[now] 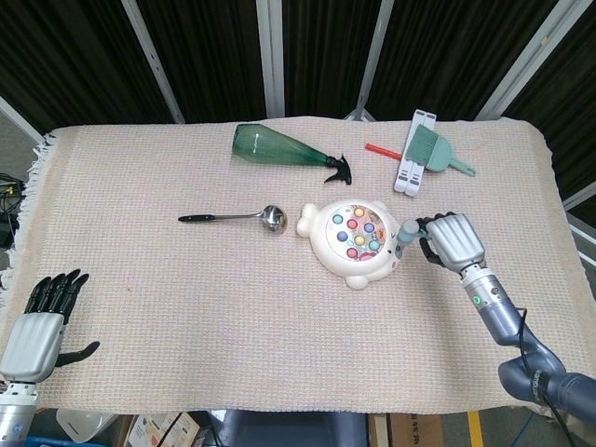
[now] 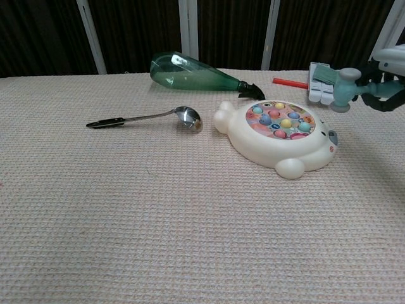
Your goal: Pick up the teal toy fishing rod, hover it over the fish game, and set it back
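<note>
The cream bear-shaped fish game [image 1: 352, 241] [image 2: 280, 137] lies at mid-table, its round dish of coloured fish uncovered. My right hand [image 1: 453, 240] [image 2: 387, 77] is just right of the game and grips the teal toy fishing rod [image 1: 408, 232] [image 2: 343, 89]. The rod's rounded end points left, past the game's right edge and above the cloth. My left hand [image 1: 41, 318] hovers over the table's near left corner, fingers spread, holding nothing; the chest view does not show it.
A green spray bottle [image 1: 279, 149] [image 2: 196, 73] lies on its side behind the game. A metal ladle [image 1: 244, 217] [image 2: 152, 118] lies to the game's left. A teal brush with a white folding stand and a red stick [image 1: 382, 150] sit at the back right.
</note>
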Tool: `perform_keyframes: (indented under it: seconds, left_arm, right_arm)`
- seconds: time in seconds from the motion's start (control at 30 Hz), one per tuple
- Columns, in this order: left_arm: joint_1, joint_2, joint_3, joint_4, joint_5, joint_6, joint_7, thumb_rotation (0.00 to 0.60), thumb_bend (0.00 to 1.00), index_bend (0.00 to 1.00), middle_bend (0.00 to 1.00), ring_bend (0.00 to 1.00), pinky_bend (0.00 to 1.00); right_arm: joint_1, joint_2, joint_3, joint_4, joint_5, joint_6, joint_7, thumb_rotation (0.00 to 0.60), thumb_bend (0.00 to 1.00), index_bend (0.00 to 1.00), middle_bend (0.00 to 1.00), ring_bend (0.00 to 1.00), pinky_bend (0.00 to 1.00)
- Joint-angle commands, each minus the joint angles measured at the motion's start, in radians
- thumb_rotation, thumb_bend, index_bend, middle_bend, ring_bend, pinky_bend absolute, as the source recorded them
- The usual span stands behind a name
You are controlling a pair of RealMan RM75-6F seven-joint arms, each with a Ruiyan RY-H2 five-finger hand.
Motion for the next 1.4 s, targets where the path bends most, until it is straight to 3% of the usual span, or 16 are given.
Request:
perform_keyframes:
  seconds: [0.03, 0.3, 0.53, 1.0, 1.4]
  left_arm:
    - [0.005, 0.002, 0.002, -0.007, 0.002, 0.006, 0.008, 0.600, 0.11, 0.00, 0.00, 0.00, 0.00]
    - [0.009, 0.006, 0.005, -0.029, 0.010, 0.012, 0.032, 0.600, 0.11, 0.00, 0.00, 0.00, 0.00]
    - [0.009, 0.007, 0.004, -0.036, 0.008, 0.009, 0.041, 0.600, 0.11, 0.00, 0.00, 0.00, 0.00]
    - [0.007, 0.004, 0.001, -0.031, 0.002, 0.002, 0.036, 0.600, 0.11, 0.00, 0.00, 0.00, 0.00]
    - [0.003, 0.002, -0.001, -0.028, 0.001, -0.005, 0.031, 0.600, 0.11, 0.00, 0.00, 0.00, 0.00]
  right_arm:
    - [-0.038, -0.047, -0.049, 0.123, -0.048, 0.014, 0.100, 0.600, 1.00, 1.00, 0.80, 0.72, 0.67]
    - [-0.065, -0.137, -0.087, 0.318, -0.076, -0.004, 0.237, 0.600, 1.00, 0.94, 0.79, 0.65, 0.62]
    - [-0.071, -0.168, -0.100, 0.386, -0.083, -0.037, 0.298, 0.600, 0.98, 0.86, 0.73, 0.58, 0.56]
    - [-0.073, -0.158, -0.089, 0.370, -0.058, -0.092, 0.296, 0.600, 0.63, 0.64, 0.57, 0.44, 0.43]
    - [-0.066, -0.117, -0.066, 0.302, 0.001, -0.171, 0.239, 0.600, 0.48, 0.49, 0.50, 0.36, 0.35]
